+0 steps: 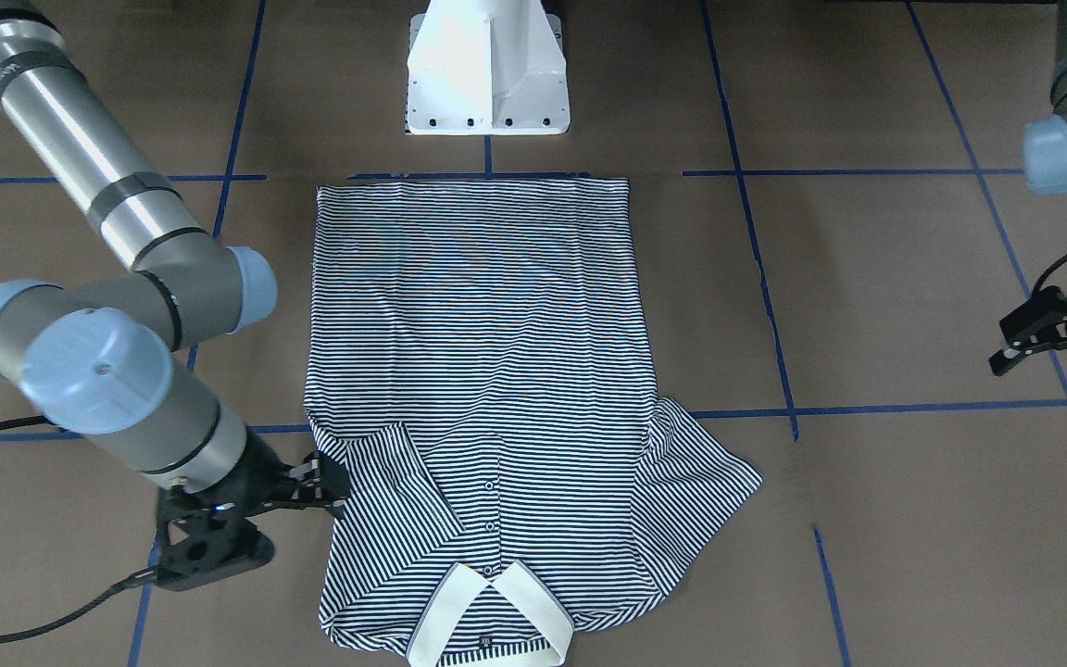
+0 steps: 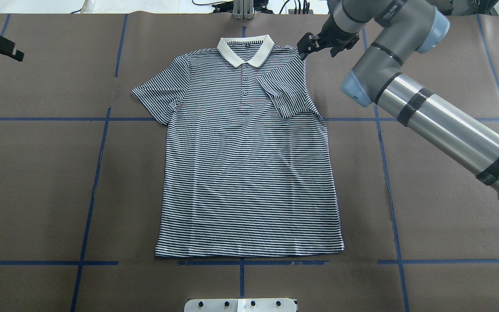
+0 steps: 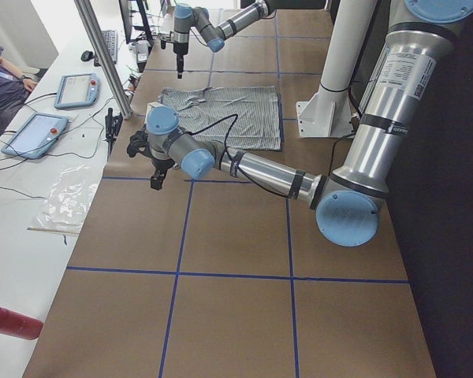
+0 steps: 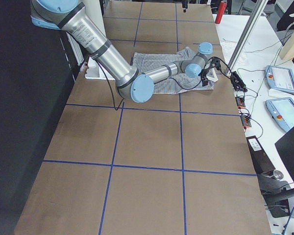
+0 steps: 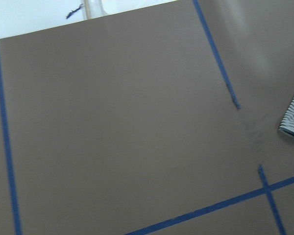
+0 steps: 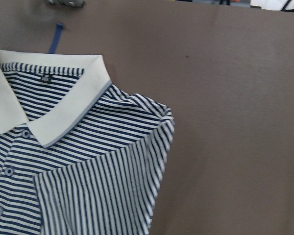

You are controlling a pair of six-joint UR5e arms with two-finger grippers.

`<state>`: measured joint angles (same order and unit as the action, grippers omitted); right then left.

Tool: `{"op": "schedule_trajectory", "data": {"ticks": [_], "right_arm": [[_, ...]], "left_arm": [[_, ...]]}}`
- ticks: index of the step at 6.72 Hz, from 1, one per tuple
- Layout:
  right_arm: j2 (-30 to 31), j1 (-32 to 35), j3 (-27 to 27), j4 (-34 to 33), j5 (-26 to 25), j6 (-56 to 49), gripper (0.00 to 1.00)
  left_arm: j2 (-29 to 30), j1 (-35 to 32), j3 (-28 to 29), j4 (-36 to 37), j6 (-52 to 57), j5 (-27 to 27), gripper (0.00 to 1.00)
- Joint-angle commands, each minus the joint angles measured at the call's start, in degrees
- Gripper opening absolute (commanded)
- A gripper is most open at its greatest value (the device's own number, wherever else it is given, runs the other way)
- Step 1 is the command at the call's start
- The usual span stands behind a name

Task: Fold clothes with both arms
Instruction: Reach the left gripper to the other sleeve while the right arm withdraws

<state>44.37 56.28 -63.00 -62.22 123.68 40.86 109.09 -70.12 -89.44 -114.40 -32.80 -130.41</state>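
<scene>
**Polo flat on table, one sleeve turned in**

Polo shirt (image 2: pixel 249 173) lies face up on the middle of the table (image 2: pixel 37 195). Cream collar (image 2: pixel 245 50) points at the operators' edge; hem (image 2: pixel 249 253) runs along the robot's edge, just short of the white pedestal (image 1: pixel 487 74). Body smooth, with a few soft creases. Placket buttoned.

Sleeve on the robot's right (image 2: pixel 282 93) is folded inward and rests on the chest, beside the placket. Sleeve on the robot's left (image 2: pixel 156 93) is spread flat toward the table's left edge.

Right tool (image 1: pixel 328 482) hovers above the table by the shirt's right shoulder, next to the collar and near the operators' edge, with its tips near the folded shoulder edge. Its jaws are parted. In the right wrist view the shoulder cloth lies flat on the table.

Left tool (image 1: pixel 1038 375) hangs well apart from the shirt, toward the corner where the table's left edge meets the operators' edge. Its jaws are spread and hold nothing. The left wrist view shows bare table, blue tape lines (image 2: pixel 98 173) and a sliver of striped sleeve.
</scene>
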Motion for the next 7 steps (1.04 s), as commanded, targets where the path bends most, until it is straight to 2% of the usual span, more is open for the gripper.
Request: {"op": "schedule_trajectory", "data": {"ticks": [1,2,3,4,7], "right_arm": [[3.97,4.44,-9.81,-17.04,1.12,-12.84,1.00],[4.23,4.98,-12.12,-23.59,1.82,-15.60,1.00],[6.41,4.98,-14.14,-24.43,2.00,-15.72,1.00],[8.17,4.98,-15.38,-24.44,2.00,-15.20,1.00],[8.72,4.81,-15.31,-23.04,1.82,-12.82,1.00]], "left_arm": [[5.32,13.71,0.66,-2.84,-22.03,19.47,1.00],[8.13,18.66,3.19,-5.02,-30.05,26.89,1.00],[10.50,21.67,8.79,-8.61,-37.79,30.45,1.00],[12.01,22.31,13.63,-10.21,-38.73,30.83,0.99],[15.34,24.42,20.24,-9.70,-39.80,32.06,0.94]]}}
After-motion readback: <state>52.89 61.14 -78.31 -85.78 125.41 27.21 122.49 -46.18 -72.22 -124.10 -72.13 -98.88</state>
